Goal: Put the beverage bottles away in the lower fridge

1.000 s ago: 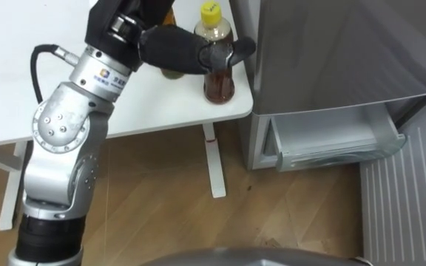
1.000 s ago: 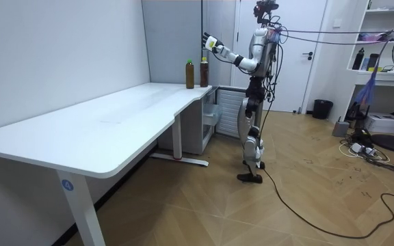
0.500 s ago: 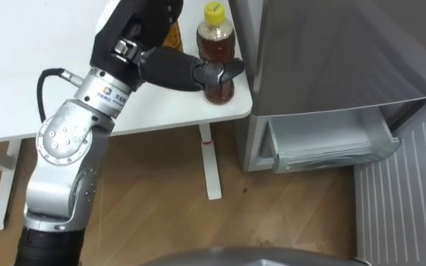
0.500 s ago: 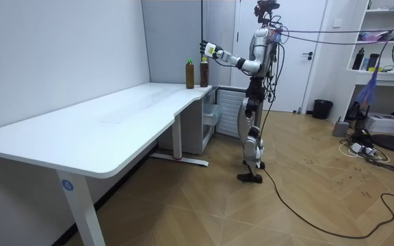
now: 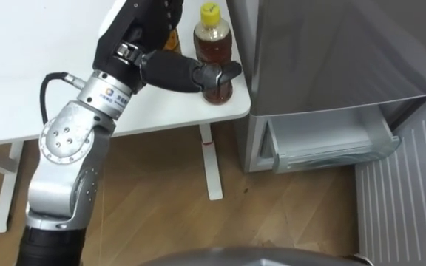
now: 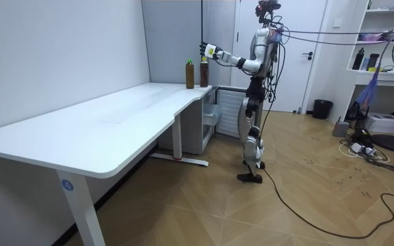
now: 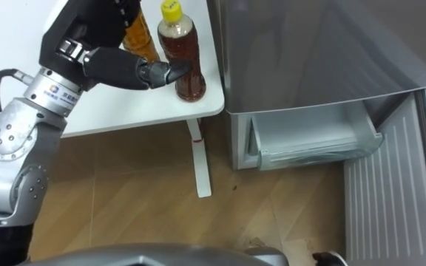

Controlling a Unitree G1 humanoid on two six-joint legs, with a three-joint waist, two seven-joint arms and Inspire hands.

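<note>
1. The left hand [image 5: 174, 70] is seen open, with its thumb stretched across the front of the yellow-capped bottle [image 5: 213, 46]; the bottle is stood on the table [image 5: 35, 66] corner.
2. A second bottle [image 5: 171, 38] is set just behind the hand; it could be toppled by a careless wrist swing.
3. The thumb is in plain view, and the bottle is not yet held; the open lower drawer [image 5: 331, 140] is placed well below the hand, to its right.
</note>
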